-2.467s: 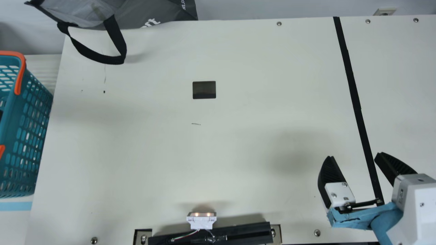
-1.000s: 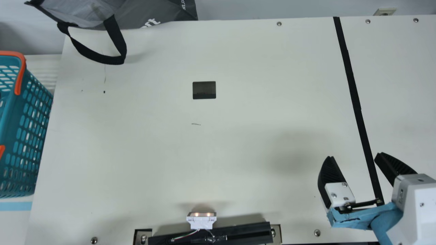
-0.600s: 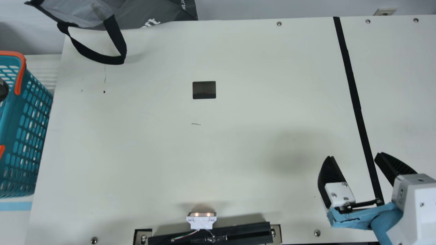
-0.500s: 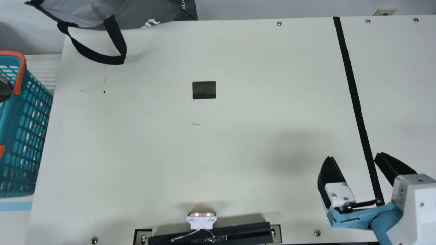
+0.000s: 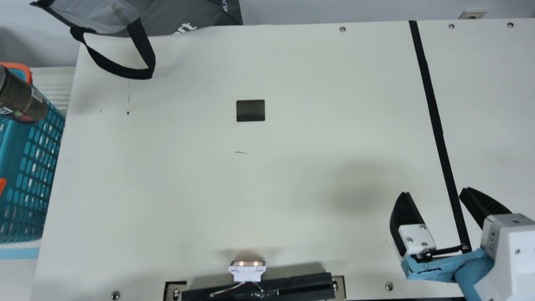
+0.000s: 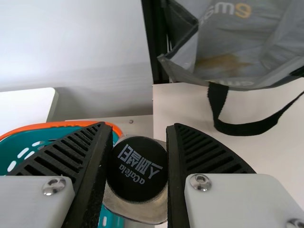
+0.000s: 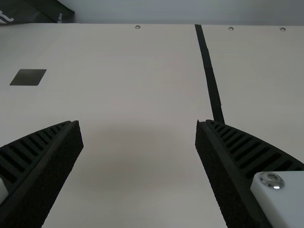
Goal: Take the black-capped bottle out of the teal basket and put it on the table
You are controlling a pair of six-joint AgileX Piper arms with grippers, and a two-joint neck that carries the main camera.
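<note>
Bottle, black-capped, with a dark brown cylindrical body and a printed label: held at a tilt above the teal plastic basket with lattice walls and orange handles. In the main view, its lower part is seen across the table-side rim; contact with that rim cannot be told. By the left claw, with two black ribbed fingers, the bottle is pinched, its round black cap faced toward the left wrist camera (white characters are borne on the top).

Basket: placed at the main view's left edge, just beside the cream table.

Right claw, likewise with black ribbed fingers: spread wide over the near right part of the table, a stretch of tabletop being framed between the fingers in the right wrist view.

Bag, grey, with a looped black strap: set at the far left corner, the strap draped over the tabletop. Strip, long, narrow and black: run slantwise down the table's right part. Patch, dark and rectangular: seen left of the table's middle. Device, small and white, with two lit lamps: positioned at the near edge, beside a black bar.
</note>
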